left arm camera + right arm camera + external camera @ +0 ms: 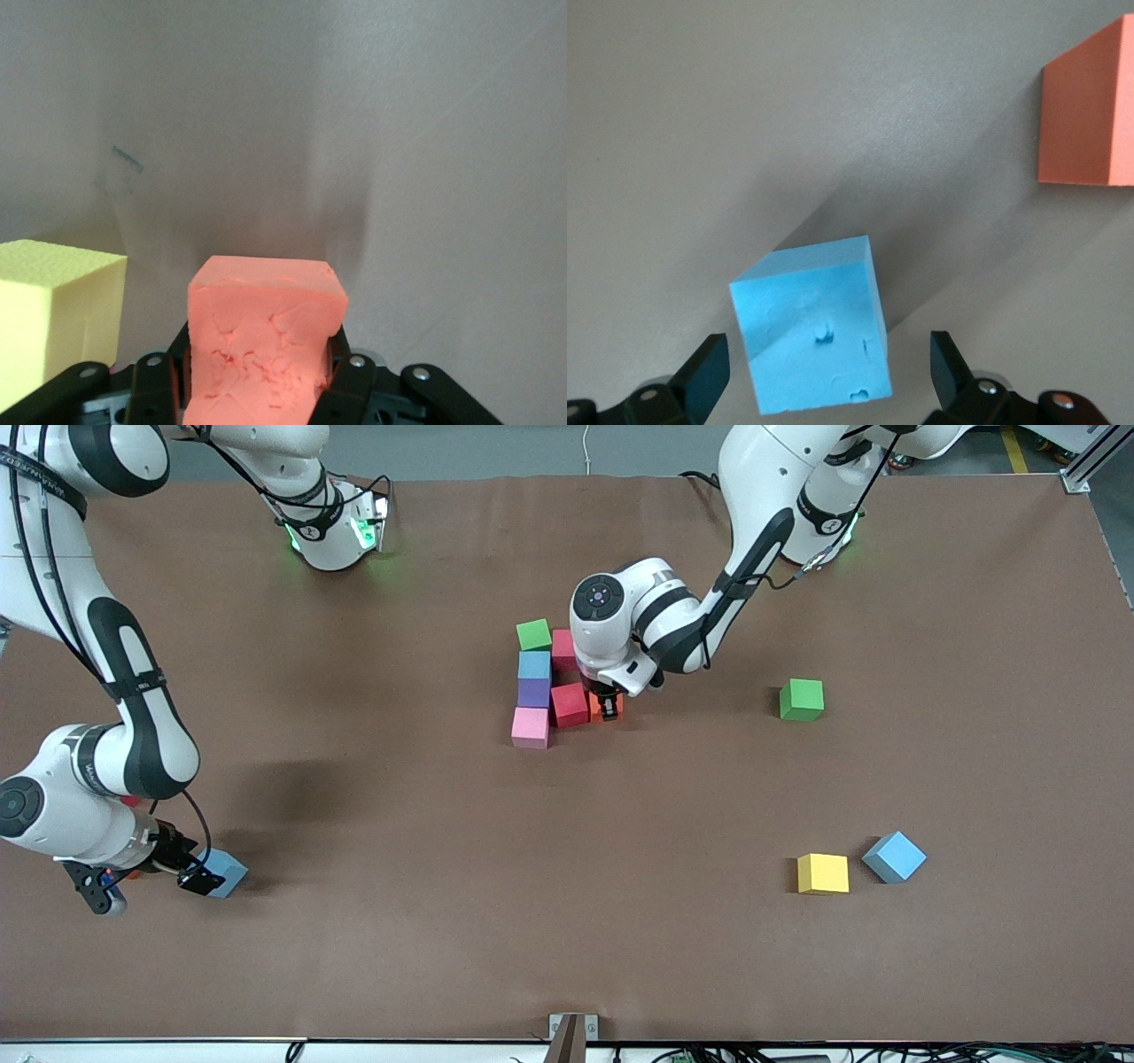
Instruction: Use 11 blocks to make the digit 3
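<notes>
Several blocks form a touching cluster mid-table: green (533,634), dark pink (563,646), light blue (534,665), purple (533,692), pink (530,727) and red (569,705). My left gripper (609,708) (257,372) is shut on an orange block (608,705) (266,328), low beside the red block on the side toward the left arm's end. A yellow block (53,319) lies close by in the left wrist view. My right gripper (199,877) (826,354) is open, its fingers standing apart on either side of a light blue block (229,871) (811,336) on the table.
Loose blocks lie toward the left arm's end: green (801,699), yellow (822,873) and light blue (894,856). Another orange block (1090,115) sits near the right gripper. A metal bracket (572,1027) is at the table's edge nearest the front camera.
</notes>
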Available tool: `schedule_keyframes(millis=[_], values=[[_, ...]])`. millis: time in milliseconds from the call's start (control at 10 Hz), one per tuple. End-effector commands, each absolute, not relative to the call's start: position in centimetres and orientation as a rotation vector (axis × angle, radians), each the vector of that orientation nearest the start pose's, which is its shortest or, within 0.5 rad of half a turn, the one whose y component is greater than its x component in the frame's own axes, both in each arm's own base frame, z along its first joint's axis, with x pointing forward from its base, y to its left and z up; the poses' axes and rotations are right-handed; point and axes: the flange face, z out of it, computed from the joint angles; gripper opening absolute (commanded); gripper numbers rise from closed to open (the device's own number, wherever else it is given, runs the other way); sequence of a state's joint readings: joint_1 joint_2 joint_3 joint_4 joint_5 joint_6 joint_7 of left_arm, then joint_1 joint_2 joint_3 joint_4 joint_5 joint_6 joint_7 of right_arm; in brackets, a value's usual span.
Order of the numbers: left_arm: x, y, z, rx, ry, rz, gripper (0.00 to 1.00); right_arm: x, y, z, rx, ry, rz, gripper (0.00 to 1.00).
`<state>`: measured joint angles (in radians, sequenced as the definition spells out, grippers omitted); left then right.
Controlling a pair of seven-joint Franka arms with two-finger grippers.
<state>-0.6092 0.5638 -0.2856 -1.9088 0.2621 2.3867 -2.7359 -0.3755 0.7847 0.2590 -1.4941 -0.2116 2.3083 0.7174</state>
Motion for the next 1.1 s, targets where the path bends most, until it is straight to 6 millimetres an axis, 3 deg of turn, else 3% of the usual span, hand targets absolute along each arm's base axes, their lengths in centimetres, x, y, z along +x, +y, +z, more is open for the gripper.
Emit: schedule_keyframes(millis=[0,100,299,399,598,698,797,897,997], values=[[39.0,-48.8,20.4,2.027,2.421,0.092,0.29,71.6,-11.9,20.7,-2.913,1.157,-0.085,0.89],[39.2,-48.9,20.6,2.02,2.416,0.096,0.29,71.9,-10.6,20.7,-2.92,1.138,-0.088,0.74],[39.7,-48.8,20.9,2.011,2.414,0.099,0.29,72.7,-10.8,21.7,-2.915,1.137,-0.112,0.35],[40.1,-49.0,21.2,2.003,2.408,0.097,0.29,73.0,-10.7,22.5,-2.913,1.134,-0.128,0.22],[40.5,-49.3,21.0,1.996,2.409,0.095,0.29,73.2,-9.2,23.7,-2.935,1.106,-0.079,0.16],[40.2,-49.3,20.5,2.007,2.411,0.096,0.29,73.3,-6.9,25.0,-2.985,1.042,-0.044,0.16],[40.2,-49.3,20.1,2.012,2.411,0.104,0.29,73.4,-2.9,26.4,-3.047,0.936,-0.048,0.16],[40.0,-49.3,19.7,2.021,2.411,0.106,0.29,73.2,-0.7,27.3,-3.052,0.894,-0.025,0.16],[39.7,-49.5,19.3,2.03,2.411,0.106,0.29,72.7,3.6,27.7,-3.065,0.821,0.029,0.16]])
